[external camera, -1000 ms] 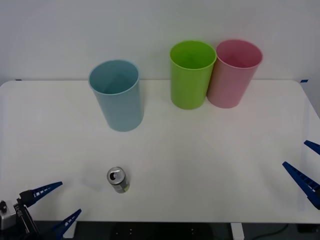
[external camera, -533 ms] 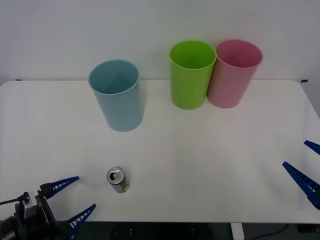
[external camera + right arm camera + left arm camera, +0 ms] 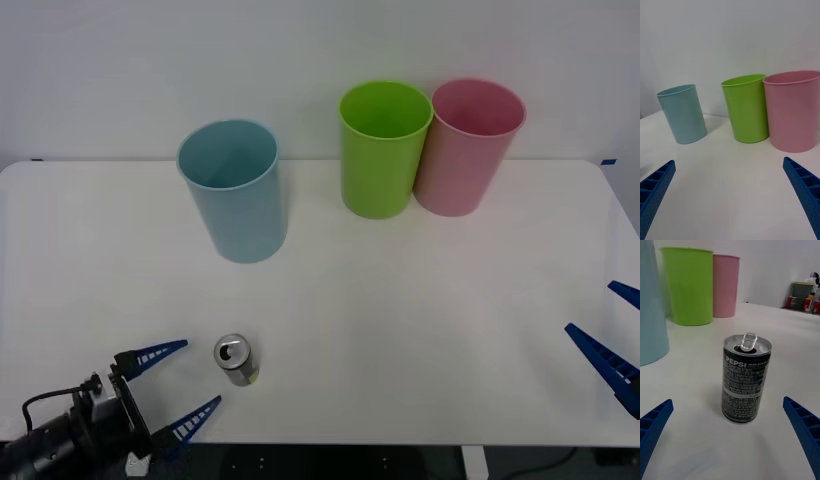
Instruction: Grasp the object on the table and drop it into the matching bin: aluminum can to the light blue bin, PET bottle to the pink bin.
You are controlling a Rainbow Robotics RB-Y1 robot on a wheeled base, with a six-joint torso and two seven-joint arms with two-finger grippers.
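Note:
A small black aluminum can (image 3: pixel 235 360) (image 3: pixel 745 378) with a silver pull-tab top stands upright near the front left of the white table (image 3: pixel 400 320). My left gripper (image 3: pixel 180 386) is open just left of the can, its blue fingers (image 3: pixel 655 427) spread to either side of it and apart from it. The light blue bin (image 3: pixel 233 188) (image 3: pixel 682 113) stands behind the can. The pink bin (image 3: pixel 468 146) (image 3: pixel 793 110) is at the back right. My right gripper (image 3: pixel 610 335) hangs open at the table's right edge, holding nothing.
A lime green bin (image 3: pixel 382 148) (image 3: pixel 747 108) stands touching the pink bin's left side. Open tabletop lies between the can and the bins. Small containers (image 3: pixel 805 296) sit on a surface in the room beyond the table.
My left gripper has moved right and forward along the front edge, closing in on the can, still open. The can, bins and right gripper have not moved.

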